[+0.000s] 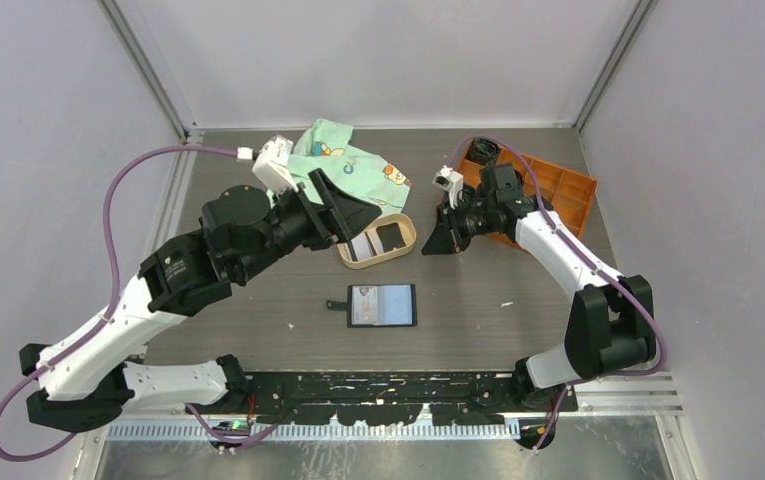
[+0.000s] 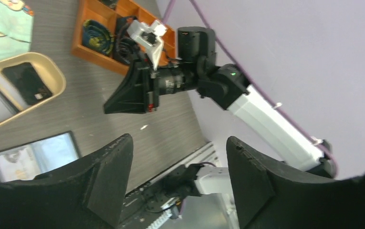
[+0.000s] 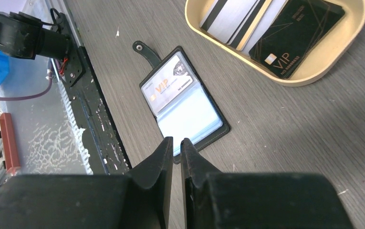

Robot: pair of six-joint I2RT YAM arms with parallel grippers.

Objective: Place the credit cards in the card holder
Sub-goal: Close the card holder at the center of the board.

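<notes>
The thin, stiff, slippery-looking cards [image 3: 295, 36] likely need pinching by an edge; left tool [image 2: 178, 143] is wide, right tool [image 3: 176, 143] is closed, holding nothing.

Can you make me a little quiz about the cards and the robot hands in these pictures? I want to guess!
1. True or false: the card holder lies open on the table with a card already in one pocket.
2. Where is the black card? A: in the tan tray. B: inside the card holder. C: pinched between a gripper's fingers.
3. Of the left gripper and the right gripper, which one has its fingers spread wide apart?

Key: 1 true. 2 A. 3 the left one; the right one's fingers are closed together with nothing between them.
</notes>
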